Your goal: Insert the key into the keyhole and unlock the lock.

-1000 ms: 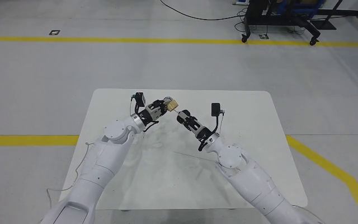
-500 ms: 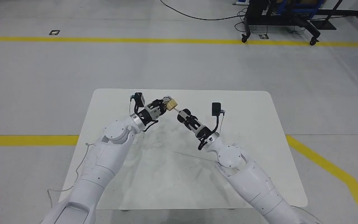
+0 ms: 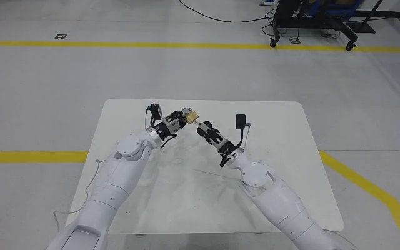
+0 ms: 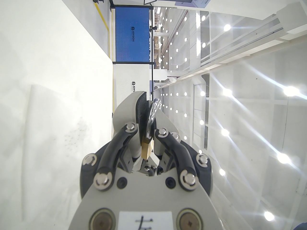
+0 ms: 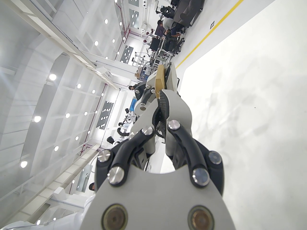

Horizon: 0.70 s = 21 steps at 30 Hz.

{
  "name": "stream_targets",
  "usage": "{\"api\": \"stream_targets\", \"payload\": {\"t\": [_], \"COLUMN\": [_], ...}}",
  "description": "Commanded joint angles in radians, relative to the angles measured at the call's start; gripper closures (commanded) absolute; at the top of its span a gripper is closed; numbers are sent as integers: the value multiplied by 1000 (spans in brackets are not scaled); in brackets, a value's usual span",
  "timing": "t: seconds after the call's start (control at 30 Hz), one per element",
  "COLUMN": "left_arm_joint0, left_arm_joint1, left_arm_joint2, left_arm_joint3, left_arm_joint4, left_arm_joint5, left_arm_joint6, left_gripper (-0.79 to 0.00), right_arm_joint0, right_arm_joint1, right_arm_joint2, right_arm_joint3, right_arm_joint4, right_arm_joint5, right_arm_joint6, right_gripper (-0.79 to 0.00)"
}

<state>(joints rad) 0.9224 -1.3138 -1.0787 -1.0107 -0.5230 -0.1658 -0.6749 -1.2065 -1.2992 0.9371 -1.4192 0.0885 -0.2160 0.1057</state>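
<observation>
a large robotics lab hall: yellow floor lines (image 3: 187, 45), bright ceiling lights (image 4: 289, 90), desks with monitors (image 5: 157, 44)

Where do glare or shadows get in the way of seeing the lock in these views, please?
Left wrist view: ceiling lamps flare into long streaks, and the lock glints at its shackle inside the left claw. Right wrist view: soft shadows mottle the table. Top view: even light, no glare on the lock.

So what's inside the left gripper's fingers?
The lock: its brass body shows in the gap between the left gripper's fingers, and a silvery curved part, apparently the shackle, is pinched between the pads. The keyhole is covered, so whether the key is in cannot be seen.
</observation>
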Motion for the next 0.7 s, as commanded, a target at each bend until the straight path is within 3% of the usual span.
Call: {"api": "stream_targets", "payload": {"t": [0.0,0.67], "left_arm_joint0": [0,-5], "left_arm_joint1": [-1,-8], "left_arm_joint2": [-1,-1], "left_arm_joint3": [1,11], "left_arm_joint4": [-2,12], "left_arm_joint5": [1,13], "left_arm_joint6": [-1,-46], "left_gripper": [0,0], "right_arm_joint0": [1,12], "right_arm_joint1": [-2,-22], "right_arm_joint2": [-1,14], "right_arm_joint3": [5,20], "right_arm_joint4": [-4,-41], "right_arm_joint5": [0,3], "right_arm_joint6": [1,11], "right_gripper": [0,0]}}
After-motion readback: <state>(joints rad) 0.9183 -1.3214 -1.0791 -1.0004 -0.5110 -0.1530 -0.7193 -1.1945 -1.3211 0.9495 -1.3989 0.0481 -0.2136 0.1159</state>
